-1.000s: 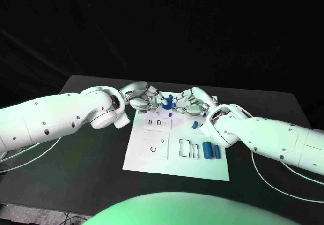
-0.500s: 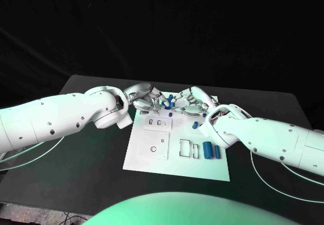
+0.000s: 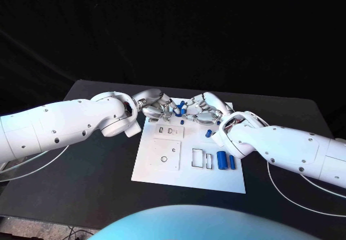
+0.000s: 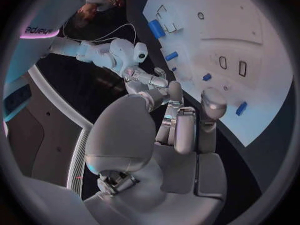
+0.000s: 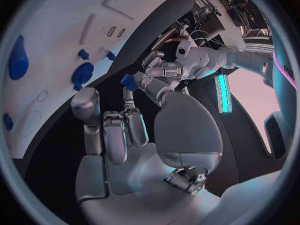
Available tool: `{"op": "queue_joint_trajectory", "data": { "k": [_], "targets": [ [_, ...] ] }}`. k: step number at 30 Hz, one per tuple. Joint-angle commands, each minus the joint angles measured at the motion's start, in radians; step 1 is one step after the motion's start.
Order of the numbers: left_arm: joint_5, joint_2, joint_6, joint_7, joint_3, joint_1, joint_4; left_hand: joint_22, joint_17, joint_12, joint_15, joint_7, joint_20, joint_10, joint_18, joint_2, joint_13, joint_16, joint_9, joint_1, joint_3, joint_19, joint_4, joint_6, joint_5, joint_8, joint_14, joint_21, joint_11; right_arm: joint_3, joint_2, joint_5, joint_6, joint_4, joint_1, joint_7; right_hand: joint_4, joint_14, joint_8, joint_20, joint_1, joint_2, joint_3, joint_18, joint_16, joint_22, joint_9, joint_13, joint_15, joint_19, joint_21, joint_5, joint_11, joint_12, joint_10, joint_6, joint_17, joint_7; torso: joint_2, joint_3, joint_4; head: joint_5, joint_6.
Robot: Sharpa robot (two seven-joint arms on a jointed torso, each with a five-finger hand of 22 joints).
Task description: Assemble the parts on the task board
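you've got both hands meeting at the far end of the white board [image 3: 189, 170]. a second ago the left hand [image 3: 154, 108] and right hand [image 3: 202, 112] were a little further apart with a blue piece [image 3: 180, 106] standing up between them; now they've drawn closer and the piece sits a touch higher, tilted, right at their fingertips. my read is that you're passing or re-seating that piece before it goes into its place, so the assembly is still early.

the right wrist view shows the right hand pinching the small blue piece [image 5: 129, 81] at its fingertips, so that hand is clamped on it. the left hand's own fingers [image 5: 115, 130] look curled inward there; whether they touch the piece too, i cannot tell.

the blue pieces are small, smooth and matte. besides the held one, a short peg [image 3: 209, 133] lies near the right wrist, two longer cylinders [image 3: 225, 160] lie side by side by the board's right edge, and a tiny one [image 3: 183, 121] sits just under the hands. in the left wrist view you can see the board's rectangular slots [image 4: 232, 65] open and unfilled, with loose blue bits [image 4: 241, 108] near the board's rim.
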Motion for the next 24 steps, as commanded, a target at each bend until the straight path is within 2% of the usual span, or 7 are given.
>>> {"op": "queue_joint_trajectory", "data": {
  "k": [1, 24],
  "targets": [
    [-0.001, 0.003, -0.001, -0.007, 0.001, 0.000, 0.002, 0.002, 0.122, 0.003, 0.008, 0.004, 0.002, -0.001, -0.020, 0.002, 0.002, 0.006, -0.001, -0.012, 0.006, 0.009, 0.000, -0.002, 0.004, -0.004, 0.072, 0.005, 0.006, 0.001, 0.002, -0.003, 0.005, 0.001, -0.001, 0.008, 0.004, 0.099, 0.004, 0.003, 0.004, 0.001, -0.001, -0.006, 0.006, 0.001, 0.002, 0.077, 0.001, 0.006, 0.004, 0.003, 0.001, 0.003, 0.007, 0.006, 0.240, 0.001, -0.001, 0.0003, 0.0001, -0.001, 0.000],
    [0.035, 0.003, -0.021, 0.009, 0.001, 0.000, 0.002, 0.018, 0.139, 0.009, 0.007, 0.001, 0.003, 0.003, -0.023, 0.004, 0.004, 0.017, -0.002, -0.017, 0.009, 0.017, -0.004, 0.016, 0.004, -0.002, 0.076, 0.022, 0.004, 0.001, 0.019, -0.008, 0.050, -0.022, -0.001, -0.009, 0.008, 0.099, 0.003, 0.003, 0.000, -0.001, -0.004, -0.005, 0.005, 0.002, 0.002, 0.077, 0.002, 0.007, 0.004, 0.002, 0.002, 0.004, 0.007, 0.006, 0.238, 0.002, -0.001, 0.0004, -0.0009, 0.000, 0.000]
  ]
}}
